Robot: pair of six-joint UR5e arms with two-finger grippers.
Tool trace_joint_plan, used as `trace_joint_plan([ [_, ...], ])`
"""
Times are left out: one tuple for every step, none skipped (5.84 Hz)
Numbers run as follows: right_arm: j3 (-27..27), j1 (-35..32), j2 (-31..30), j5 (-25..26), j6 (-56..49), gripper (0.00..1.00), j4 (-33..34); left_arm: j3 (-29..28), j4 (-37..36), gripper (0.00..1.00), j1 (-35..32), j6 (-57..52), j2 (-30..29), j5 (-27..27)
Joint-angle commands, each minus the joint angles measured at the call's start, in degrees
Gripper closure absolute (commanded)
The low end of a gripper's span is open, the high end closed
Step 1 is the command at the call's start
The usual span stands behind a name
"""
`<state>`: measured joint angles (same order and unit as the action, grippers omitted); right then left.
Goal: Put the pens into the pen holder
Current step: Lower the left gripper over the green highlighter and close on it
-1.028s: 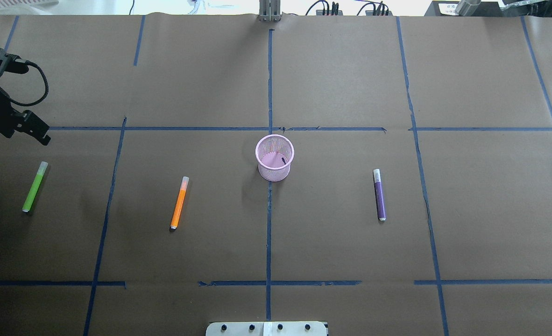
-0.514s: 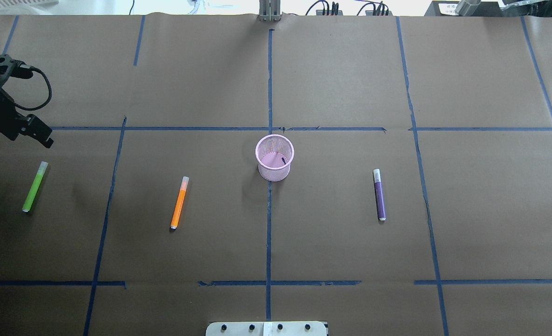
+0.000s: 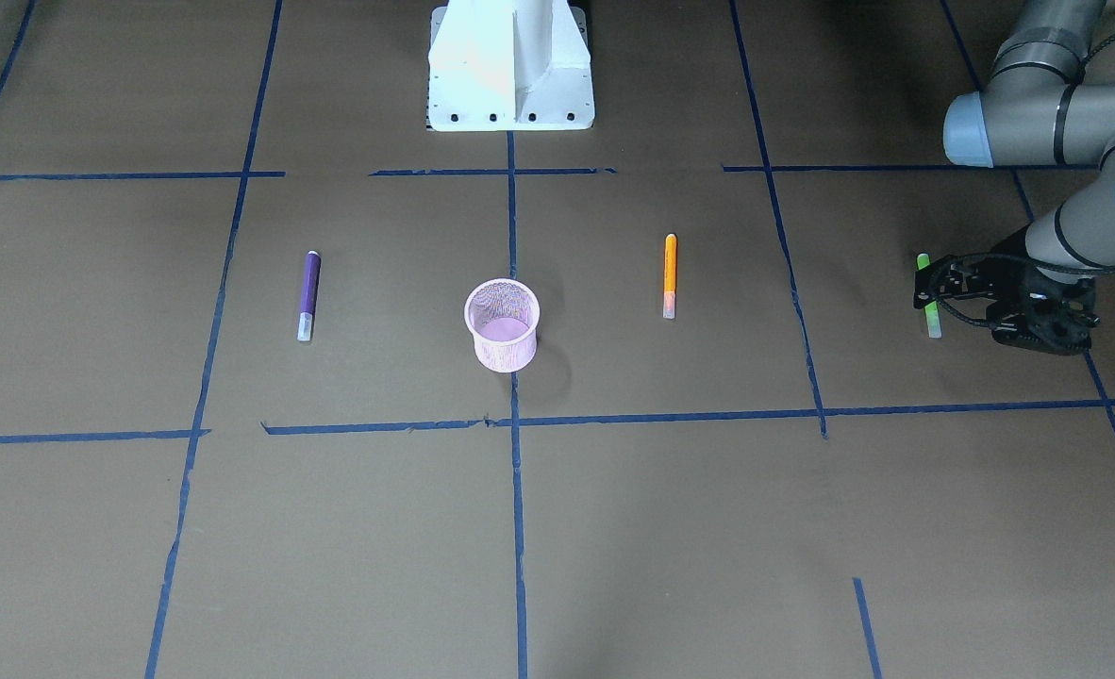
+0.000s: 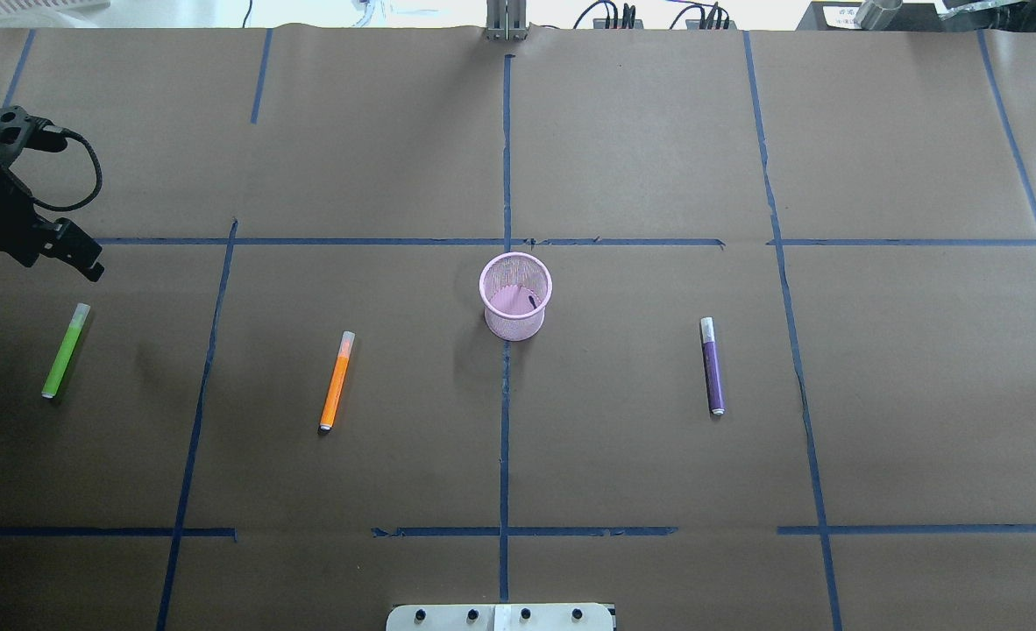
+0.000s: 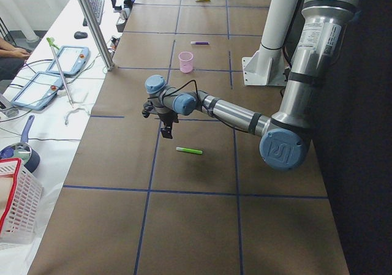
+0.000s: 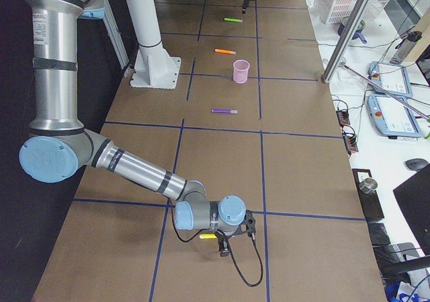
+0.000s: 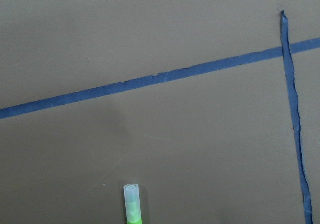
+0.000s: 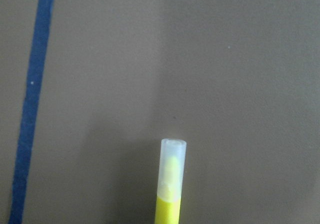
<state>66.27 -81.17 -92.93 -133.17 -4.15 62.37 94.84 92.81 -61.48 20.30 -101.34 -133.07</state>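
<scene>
In the overhead view we see the pink pen holder (image 4: 509, 326) standing upright at the centre of the brown worktop (image 4: 641, 158), on a blue tape line (image 4: 505, 421). The orange pen (image 4: 336, 383) lies left of it and the purple pen (image 4: 712, 368) right of it, both well apart from the cup. The green pen (image 4: 64, 352) lies near the frame's left edge. The left pincer (image 4: 80, 256) sits just above the green pen's pale cap in that frame, apart from it, and its jaws are wide open. In the right side view the right pincer (image 6: 224, 248) shows at the bottom, beside a yellow pen (image 6: 207, 235) lying on the worktop. Its wrist view has that pen's pale cap at lower centre. This pincer is wide open too.
</scene>
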Motion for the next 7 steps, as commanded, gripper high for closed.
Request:
trace_joint_plan([
  [-0.17,1.01,0.55,0.01,0.89,0.00,-0.41,0.00,0.00,0.00,0.05,0.00,0.00,0.00],
  [-0.26,1.10,0.56,0.01,0.90,0.00,-0.41,-0.09,0.00,0.00,0.48,0.00,0.09,0.00],
  [-0.26,1.11,0.56,0.10,0.90,0.00,-0.41,-0.70,0.00,0.00,1.79,0.00,0.26,0.00],
  [-0.17,1.11,0.56,0.10,0.90,0.00,-0.41,-2.10,0.09,0.00,3.11,-0.08,0.26,0.52],
  [-0.17,1.11,0.56,0.10,0.90,0.00,-0.41,-4.55,2.61,0.00,3.82,0.00,0.35,2.96],
  [-0.17,1.19,0.56,0.10,0.90,0.00,-0.41,-6.31,4.38,0.00,3.91,0.00,0.35,2.99],
  [-0.17,1.19,0.56,0.10,0.90,0.00,-0.41,-7.64,4.74,0.00,4.26,0.00,0.35,2.99],
])
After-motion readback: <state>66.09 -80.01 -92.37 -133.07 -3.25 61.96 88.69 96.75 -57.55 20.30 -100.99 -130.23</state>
